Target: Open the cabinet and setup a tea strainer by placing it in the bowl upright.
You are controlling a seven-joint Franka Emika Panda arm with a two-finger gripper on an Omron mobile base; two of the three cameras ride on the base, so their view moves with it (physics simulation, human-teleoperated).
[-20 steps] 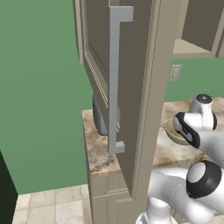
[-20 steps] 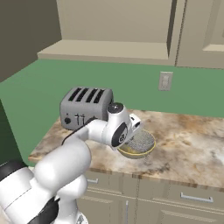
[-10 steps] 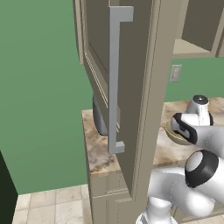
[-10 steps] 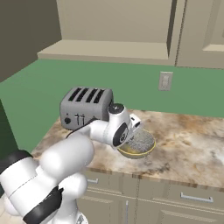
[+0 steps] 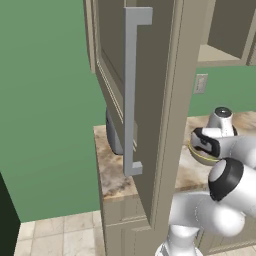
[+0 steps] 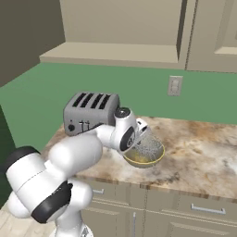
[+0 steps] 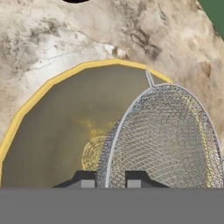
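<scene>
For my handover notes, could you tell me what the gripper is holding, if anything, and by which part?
The gripper is shut on the tea strainer, pinching its rim, over the bowl.

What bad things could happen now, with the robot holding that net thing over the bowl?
The gripper is shut on the tea strainer, which sits tilted inside the bowl. If it lets go like this, the strainer may tip over instead of standing upright. The bowl is light-looking, so a push might slide it along the counter. The open cabinet door hangs beside the arm and could get bumped.
</scene>
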